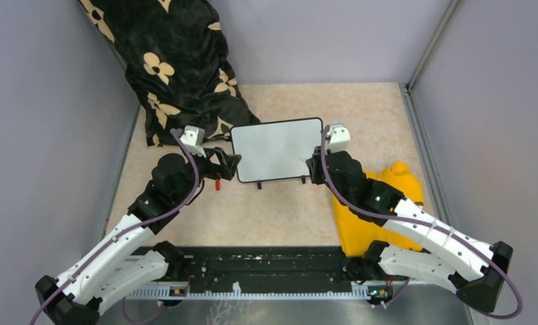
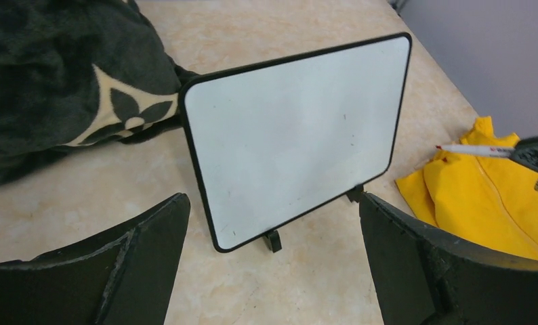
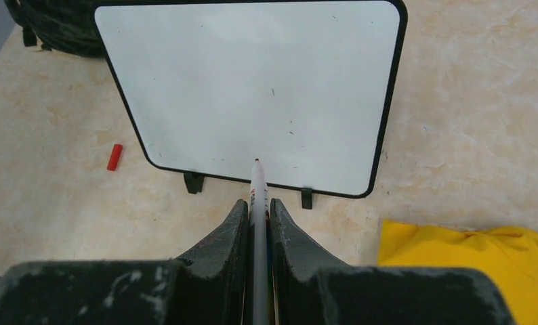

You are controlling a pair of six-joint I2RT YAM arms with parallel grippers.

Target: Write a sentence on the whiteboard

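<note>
The whiteboard (image 1: 278,149) stands on its short black feet in the middle of the table, tilted back. Its white face (image 3: 253,88) bears only a few faint specks, and no sentence is in view on it. My right gripper (image 3: 257,203) is shut on a white marker (image 3: 257,183). The marker's red tip points at the board's lower edge, just in front of it. This marker (image 2: 473,149) also shows at the right of the left wrist view. My left gripper (image 2: 273,203) is open wide by the board's left corner (image 1: 229,166), with nothing between its fingers.
A small red cap (image 3: 114,157) lies on the table left of the board's feet. A yellow garment (image 1: 375,217) lies at the right under my right arm. A black cloth with cream flowers (image 1: 178,68) is piled at the back left. Grey walls enclose the table.
</note>
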